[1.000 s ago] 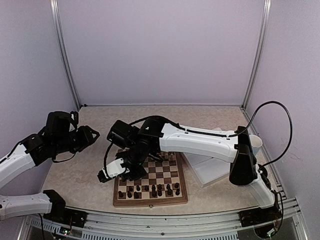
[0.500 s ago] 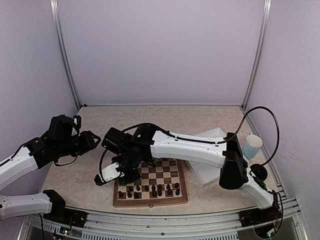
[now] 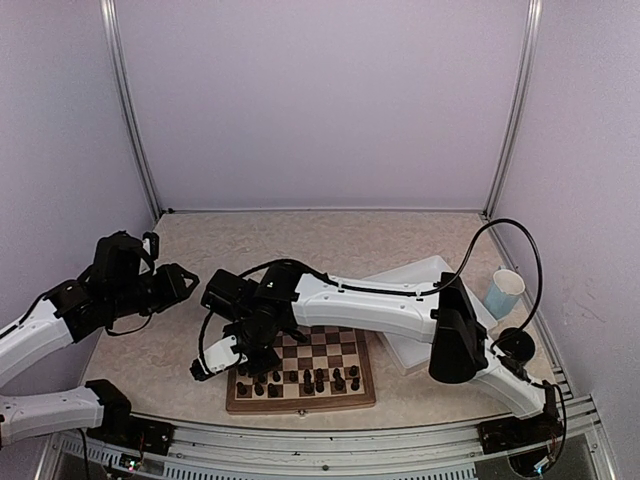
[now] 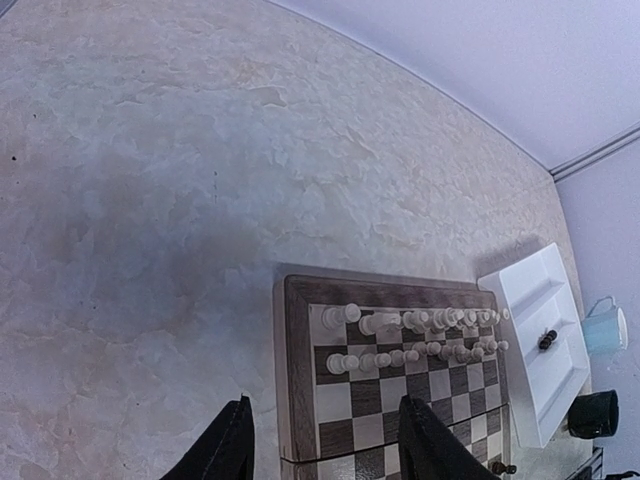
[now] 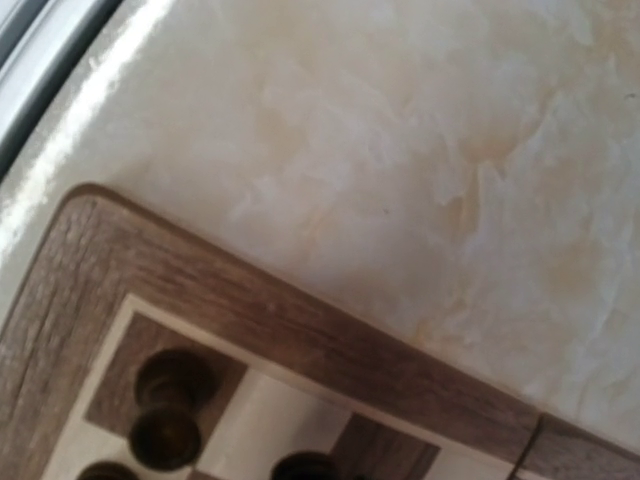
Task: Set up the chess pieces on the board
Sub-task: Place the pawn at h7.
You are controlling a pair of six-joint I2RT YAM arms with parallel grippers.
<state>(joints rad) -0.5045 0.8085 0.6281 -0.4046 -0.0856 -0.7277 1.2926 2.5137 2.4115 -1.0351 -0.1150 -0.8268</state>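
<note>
Swung left and lower since a second ago: right gripper [image 3: 203,366], fingers closed on something, now hanging over near-left corner of board [image 3: 300,403]. Also shifted, slightly nearer: left gripper [image 3: 185,281], fingers spread with nothing between, well left of board. In view at far right: cup [image 3: 505,290]. On board: dark pieces [image 3: 306,380] in two near rows; cream pieces [image 4: 420,322] in two far rows, hidden from above by right arm [image 3: 360,300]. Beside board: tray [image 4: 530,300], one stray dark figure [image 4: 547,340] inside.
</note>
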